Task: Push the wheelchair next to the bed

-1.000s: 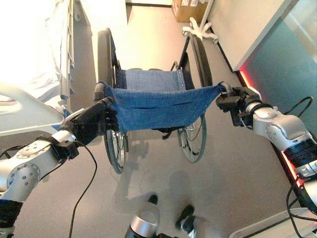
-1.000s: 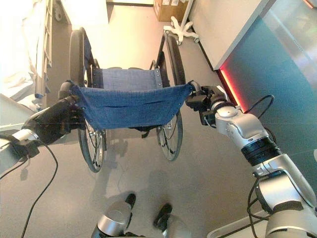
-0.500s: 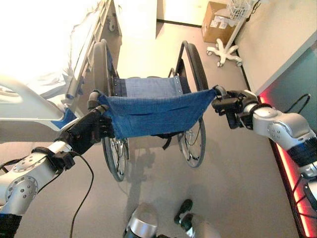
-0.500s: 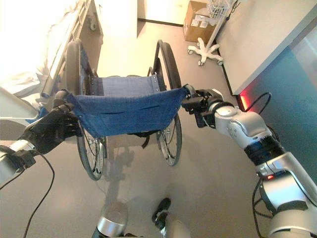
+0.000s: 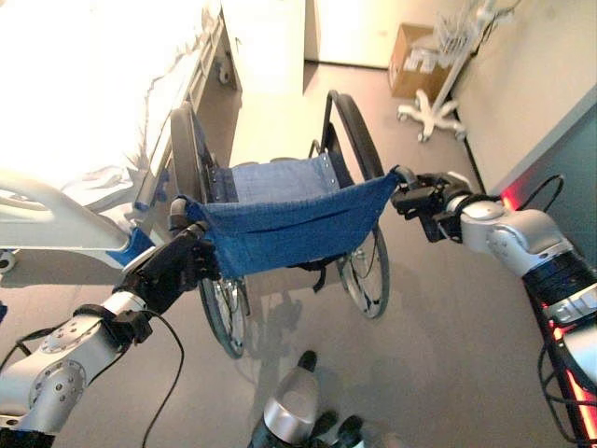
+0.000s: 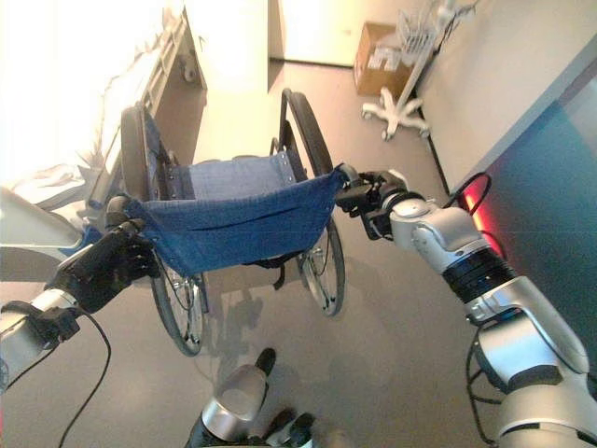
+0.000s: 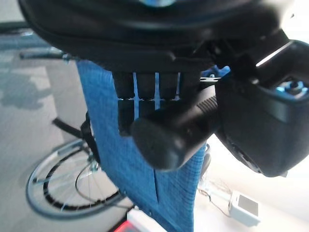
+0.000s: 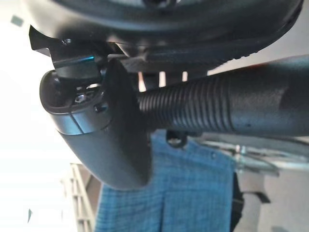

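Note:
The wheelchair [image 5: 289, 219] with blue cloth seat and backrest and large black wheels stands in front of me, its back toward me. My left hand [image 5: 173, 271] is curled round the left push handle [image 7: 174, 133]. My right hand [image 5: 424, 198] is curled round the ribbed right push handle [image 8: 217, 108]. The bed [image 5: 84, 112] with white bedding and a grey-white rail lies at the left, close beside the chair's left wheel [image 5: 187, 159].
A cardboard box [image 5: 415, 61] and a white wheeled stand [image 5: 434, 112] sit at the back right. A wall with a red-lit base [image 5: 560, 327] runs along the right. Open grey floor lies ahead of the chair and to its right.
The view has swung: the bed shows larger at the left and the wall has slid right. The wheelchair sits closer beside the bed. Both hands keep their hold on the handles.

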Controlling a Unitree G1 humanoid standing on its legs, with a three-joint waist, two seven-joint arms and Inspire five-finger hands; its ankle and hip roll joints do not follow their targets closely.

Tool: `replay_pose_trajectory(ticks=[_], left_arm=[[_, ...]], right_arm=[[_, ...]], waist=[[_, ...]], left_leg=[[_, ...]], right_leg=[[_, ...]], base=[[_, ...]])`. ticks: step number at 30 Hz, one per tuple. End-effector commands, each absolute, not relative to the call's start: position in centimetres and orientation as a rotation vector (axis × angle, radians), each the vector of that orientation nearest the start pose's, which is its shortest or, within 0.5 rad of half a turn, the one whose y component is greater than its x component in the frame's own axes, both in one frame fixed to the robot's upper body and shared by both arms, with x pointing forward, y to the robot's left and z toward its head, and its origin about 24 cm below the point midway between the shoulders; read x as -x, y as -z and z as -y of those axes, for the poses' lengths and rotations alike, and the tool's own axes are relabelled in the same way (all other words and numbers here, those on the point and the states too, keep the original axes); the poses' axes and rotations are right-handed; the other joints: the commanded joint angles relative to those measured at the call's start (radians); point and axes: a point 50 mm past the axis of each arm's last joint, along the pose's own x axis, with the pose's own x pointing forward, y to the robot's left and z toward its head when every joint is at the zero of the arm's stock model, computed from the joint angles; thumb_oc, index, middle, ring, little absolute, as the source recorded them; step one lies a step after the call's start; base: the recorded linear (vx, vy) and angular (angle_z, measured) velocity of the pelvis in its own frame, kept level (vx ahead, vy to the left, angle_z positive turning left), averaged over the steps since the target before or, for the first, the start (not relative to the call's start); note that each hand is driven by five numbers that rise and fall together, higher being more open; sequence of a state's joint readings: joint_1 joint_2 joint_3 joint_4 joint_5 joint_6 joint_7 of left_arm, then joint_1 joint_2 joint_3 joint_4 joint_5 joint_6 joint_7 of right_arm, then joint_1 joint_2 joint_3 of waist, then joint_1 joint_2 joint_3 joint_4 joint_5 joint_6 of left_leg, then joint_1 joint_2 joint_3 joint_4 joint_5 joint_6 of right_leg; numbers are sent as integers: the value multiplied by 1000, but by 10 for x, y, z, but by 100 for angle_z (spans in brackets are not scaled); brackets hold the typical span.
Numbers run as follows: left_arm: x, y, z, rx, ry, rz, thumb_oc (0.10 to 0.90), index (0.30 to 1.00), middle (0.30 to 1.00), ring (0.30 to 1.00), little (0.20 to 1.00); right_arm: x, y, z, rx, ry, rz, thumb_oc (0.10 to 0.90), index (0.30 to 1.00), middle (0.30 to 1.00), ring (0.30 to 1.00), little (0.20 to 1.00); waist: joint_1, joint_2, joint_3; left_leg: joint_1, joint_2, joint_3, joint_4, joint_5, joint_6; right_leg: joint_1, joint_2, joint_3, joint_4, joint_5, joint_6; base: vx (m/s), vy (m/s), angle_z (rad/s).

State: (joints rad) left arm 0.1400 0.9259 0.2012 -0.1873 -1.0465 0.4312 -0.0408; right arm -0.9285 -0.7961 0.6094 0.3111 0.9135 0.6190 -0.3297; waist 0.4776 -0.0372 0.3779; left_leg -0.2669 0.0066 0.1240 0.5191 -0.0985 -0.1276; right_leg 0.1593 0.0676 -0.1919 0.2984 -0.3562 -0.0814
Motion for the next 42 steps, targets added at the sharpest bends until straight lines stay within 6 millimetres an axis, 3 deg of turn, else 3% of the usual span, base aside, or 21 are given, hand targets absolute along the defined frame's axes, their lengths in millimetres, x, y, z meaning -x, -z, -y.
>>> replay_pose_trajectory(ticks=[1, 2, 3, 6, 7, 8, 10, 12, 13, 14, 16, 18, 20, 24, 28, 31, 32, 34, 37, 39, 42], left_arm=[[-253, -189, -309, -56, 38, 7, 400, 300, 300, 300, 300], [-255, -195, -312, -59, 29, 15, 400, 300, 300, 300, 300], [-257, -202, -319, -61, 16, 17, 400, 300, 300, 300, 300], [-261, -207, -323, -100, 13, 7, 400, 300, 300, 300, 300], [-265, -210, -322, -112, 16, 2, 400, 300, 300, 300, 300], [-268, -212, -321, -107, 20, 1, 400, 300, 300, 300, 300], [-272, -215, -319, -98, 24, -1, 400, 300, 300, 300, 300], [-278, -219, -319, -90, 38, -3, 400, 300, 300, 300, 300], [-281, -223, -318, -93, 54, 2, 400, 300, 300, 300, 300], [-283, -229, -313, -97, 95, 24, 400, 300, 300, 300, 300], [-284, -232, -311, -96, 109, 38, 400, 300, 300, 300, 300], [-285, -238, -311, -112, 140, 65, 400, 300, 300, 300, 300], [-284, -238, -309, -126, 141, 66, 400, 300, 300, 300, 300], [-279, -228, -308, -121, 133, 67, 400, 300, 300, 300, 300], [-280, -218, -299, -70, 157, 49, 400, 300, 300, 300, 300], [-283, -208, -296, -39, 145, 21, 400, 300, 300, 300, 300], [-283, -203, -294, -25, 136, 9, 400, 300, 300, 300, 300], [-283, -200, -292, -3, 127, -8, 400, 300, 300, 300, 300], [-284, -199, -292, 6, 125, -14, 400, 300, 300, 300, 300], [-285, -195, -295, 7, 124, -19, 400, 300, 300, 300, 300], [-289, -187, -293, 7, 140, -24, 400, 300, 300, 300, 300]], right_arm=[[-345, -209, 100, 198, -483, -27, 400, 300, 300, 300, 300], [-346, -207, 98, 184, -487, -22, 400, 300, 300, 300, 300], [-347, -203, 98, 161, -497, -22, 400, 300, 300, 300, 300], [-349, -202, 99, 141, -496, -15, 400, 300, 300, 300, 300], [-348, -205, 100, 120, -507, -7, 400, 300, 300, 300, 300], [-347, -208, 99, 112, -515, -5, 400, 300, 300, 300, 300], [-346, -209, 98, 114, -521, -4, 400, 300, 300, 300, 300], [-343, -207, 98, 139, -528, -7, 400, 300, 300, 300, 300], [-341, -207, 99, 159, -523, -4, 400, 300, 300, 300, 300], [-340, -211, 109, 172, -485, 12, 400, 300, 300, 300, 300], [-341, -216, 116, 168, -466, 23, 400, 300, 300, 300, 300], [-344, -232, 122, 161, -429, 48, 400, 300, 300, 300, 300], [-338, -244, 118, 149, -431, 44, 400, 300, 300, 300, 300], [-329, -247, 115, 151, -452, 18, 400, 300, 300, 300, 300], [-331, -237, 125, 170, -458, -27, 400, 300, 300, 300, 300], [-333, -231, 127, 187, -485, -65, 400, 300, 300, 300, 300], [-333, -226, 126, 205, -497, -76, 400, 300, 300, 300, 300], [-327, -220, 126, 206, -515, -85, 400, 300, 300, 300, 300], [-324, -214, 125, 199, -527, -88, 400, 300, 300, 300, 300], [-323, -208, 118, 200, -537, -92, 400, 300, 300, 300, 300], [-325, -202, 111, 195, -525, -102, 400, 300, 300, 300, 300]], waist=[[-80, -7, -143], [-74, -16, -148], [-56, -41, -155], [-47, -74, -171], [-54, -71, -190], [-68, -59, -196], [-91, -58, -192], [-126, -37, -188], [-145, -15, -183], [-170, -8, -167], [-181, -5, -154], [-209, -30, -126], [-226, -37, -113], [-245, -68, -122], [-274, -81, -160], [-294, -81, -164], [-301, -82, -153], [-307, -78, -136], [-304, -70, -125], [-291, -46, -126], [-277, -1, -139]], left_leg=[[-21, -130, 27, -495, 303, 107], [-14, -136, 12, -476, 283, 122], [-13, -150, -5, -422, 232, 167], [26, -166, 0, -426, 187, 223], [57, -155, -45, -442, 187, 223], [70, -143, -60, -436, 180, 221], [74, -153, -80, -416, 167, 222], [84, -154, -113, -384, 152, 225], [90, -145, -136, -372, 150, 218], [105, -152, -187, -344, 127, 207], [117, -155, -216, -329, 111, 201], [165, -162, -261, -302, 35, 193], [217, -135, -292, -300, -14, 185], [262, -111, -295, -280, -69, 183], [262, -75, -307, -174, -33, 155], [226, -34, -257, 41, 86, 106], [163, -29, -220, 190, 135, 96], [76, -46, -177, 313, 137, 102], [47, -48, -155, 263, 122, 111], [50, -8, -116, 18, 154, 102], [51, 70, -72, -283, 267, 46]], right_leg=[[117, 81, -104, -117, 149, 101], [120, 77, -101, -81, 146, 106], [135, 57, -106, 6, 178, 133], [104, 33, -102, 221, 410, 270], [49, 62, -56, 374, 548, 329], [-2, 69, -36, 427, 575, 330], [-47, 41, -15, 439, 548, 319], [-106, -43, -23, 375, 453, 272], [-139, -66, -24, 301, 407, 248], [-171, -95, -5, 91, 366, 222], [-178, -105, -11, 13, 357, 215], [-268, -179, 17, -189, 474, 244], [-313, -216, 19, -267, 534, 269], [-324, -213, 21, -246, 536, 277], [-305, -174, 32, -212, 476, 239], [-273, -158, -4, -198, 431, 186], [-249, -153, -12, -196, 416, 161], [-220, -142, -22, -191, 400, 137], [-193, -131, -30, -192, 389, 132], [-142, -107, -51, -203, 358, 131], [-82, -79, -94, -230, 310, 124]], base=[[336, -91, 22], [583, -156, -2], [552, -109, -42], [384, -14, -57], [451, -5, -26], [357, -9, 2], [248, 18, 51], [273, 9, 111], [284, -161, 93], [261, -203, 59], [191, -237, 46], [300, -400, 44], [391, -322, 54], [331, -181, 65], [430, -201, 54], [260, -138, 58], [131, -124, 10], [227, -144, 10], [232, -46, 8], [263, 70, -4], [256, 139, -27]])
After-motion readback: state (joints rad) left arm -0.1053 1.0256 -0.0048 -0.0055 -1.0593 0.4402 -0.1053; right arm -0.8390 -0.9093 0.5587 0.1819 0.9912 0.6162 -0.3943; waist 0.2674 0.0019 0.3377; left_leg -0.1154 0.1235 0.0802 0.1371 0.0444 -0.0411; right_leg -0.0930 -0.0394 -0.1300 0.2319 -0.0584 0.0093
